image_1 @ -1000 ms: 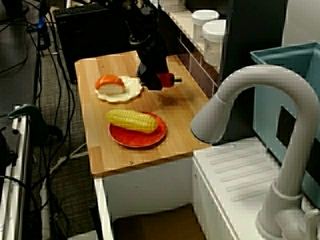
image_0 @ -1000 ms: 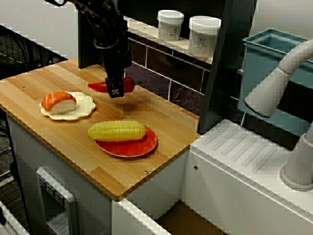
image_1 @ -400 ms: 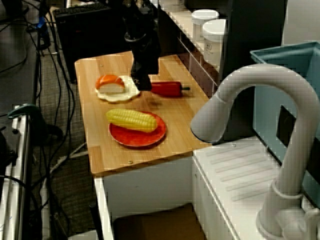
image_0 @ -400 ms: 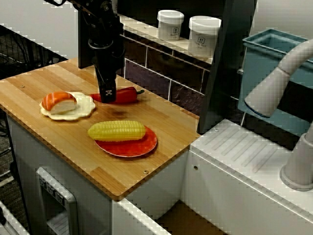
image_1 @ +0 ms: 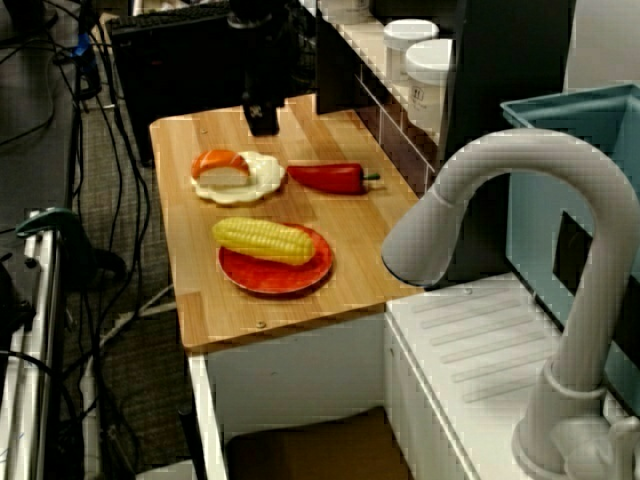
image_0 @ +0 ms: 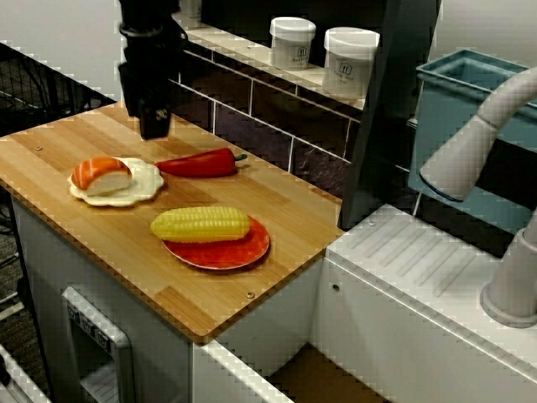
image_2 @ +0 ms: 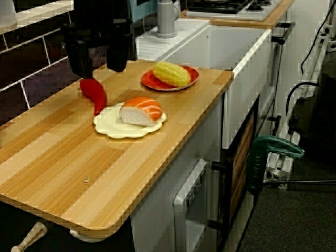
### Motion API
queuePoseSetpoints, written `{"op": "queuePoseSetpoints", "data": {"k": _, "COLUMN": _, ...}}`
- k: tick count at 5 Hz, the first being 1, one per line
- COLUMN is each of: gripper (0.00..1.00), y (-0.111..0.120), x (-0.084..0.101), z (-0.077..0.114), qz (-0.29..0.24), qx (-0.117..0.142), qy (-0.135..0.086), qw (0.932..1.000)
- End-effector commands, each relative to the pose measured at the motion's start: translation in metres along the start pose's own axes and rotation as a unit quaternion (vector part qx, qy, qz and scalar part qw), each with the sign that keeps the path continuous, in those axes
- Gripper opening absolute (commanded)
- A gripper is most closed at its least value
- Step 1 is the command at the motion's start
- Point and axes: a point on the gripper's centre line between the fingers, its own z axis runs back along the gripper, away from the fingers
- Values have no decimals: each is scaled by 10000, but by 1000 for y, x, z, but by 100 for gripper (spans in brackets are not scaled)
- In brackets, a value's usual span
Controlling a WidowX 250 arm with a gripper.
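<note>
Hovering over the back of the light wooden worktop (image_0: pixel 92 222), the black gripper (image_2: pixel 98 70) stands wide open and empty. With nothing holding it, the glossy red chilli pepper (image_0: pixel 197 164) lies flat on the boards, just beside the scalloped cream plate (image_0: pixel 144 178) of salmon sushi (image_0: pixel 101 174).

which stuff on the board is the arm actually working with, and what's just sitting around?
In hand: gripper, open and empty; red pepper, nearest below it, lying free on the wooden board.
Lying about: sushi on its cream plate; corn on the red plate; two white jars behind.
</note>
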Motion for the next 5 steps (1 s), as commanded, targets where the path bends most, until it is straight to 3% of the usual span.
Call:
{"op": "queuePoseSetpoints", "data": {"k": 1, "gripper": 100, "y": 21, "x": -54, "z": 47, "qz": 1006, "qx": 172, "qy": -155, "qw": 9947}}
{"op": "queuePoseSetpoints", "data": {"k": 3, "gripper": 100, "y": 15, "x": -78, "z": 36, "qz": 1216, "qx": 179, "qy": -78, "qw": 9924}}
{"op": "queuePoseSetpoints", "data": {"k": 5, "gripper": 100, "y": -1, "x": -85, "z": 18, "qz": 1207, "qx": 176, "qy": -60, "qw": 9925}}
